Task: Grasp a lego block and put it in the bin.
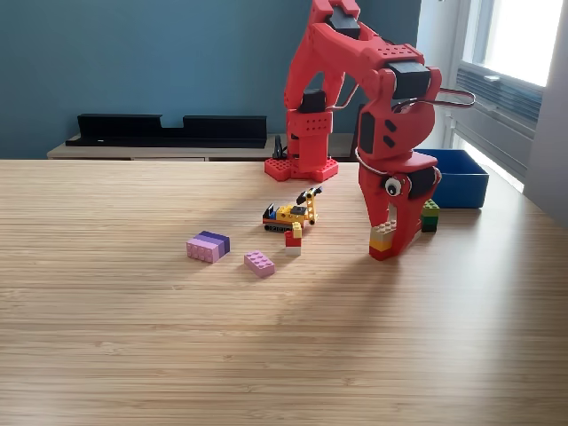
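On the wooden tabletop (133, 355), taken from the exterior view's left, the first thing was a pink and purple lego stack (208, 246), lying a little left of the middle and well in from every edge. Just to its right and slightly nearer the front edge lay a single pink lego brick (259, 263). Further right stood a small red, white and yellow brick pile (294, 238), and just behind it a yellow and black lego vehicle (293, 212).

Behind these, near the back edge, the red arm's base (302, 167) sat on the tabletop, and the arm arched up and over toward the exterior view's right. Its gripper (388, 241) pointed straight down with the tips at or just above the wood. A stacked lego block (383, 236) of yellow, white and red layers stood between the red fingers (410, 222), which sat close on either side of it; whether they actually pressed on it could not be told from this angle.

Just right of the gripper was a green and dark lego stack (429, 215). Behind that, close to the back right corner, the bin (461, 188) rested on the tabletop, its inside hidden by the near wall.
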Controlling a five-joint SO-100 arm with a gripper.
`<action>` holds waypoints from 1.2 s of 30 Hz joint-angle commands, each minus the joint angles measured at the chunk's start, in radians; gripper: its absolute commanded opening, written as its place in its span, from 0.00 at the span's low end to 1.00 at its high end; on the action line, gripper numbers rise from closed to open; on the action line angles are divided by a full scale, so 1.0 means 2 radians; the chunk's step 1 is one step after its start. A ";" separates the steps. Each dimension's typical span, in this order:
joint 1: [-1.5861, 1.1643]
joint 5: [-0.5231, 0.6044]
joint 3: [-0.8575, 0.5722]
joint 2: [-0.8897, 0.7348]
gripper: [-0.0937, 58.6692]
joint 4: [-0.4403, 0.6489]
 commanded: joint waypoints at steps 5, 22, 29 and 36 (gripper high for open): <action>0.000 0.081 -0.151 0.016 0.00 0.090; -0.127 0.077 -0.090 0.145 0.00 0.166; -0.238 0.068 -0.081 0.205 0.00 0.196; -0.336 0.065 -0.045 0.213 0.00 0.204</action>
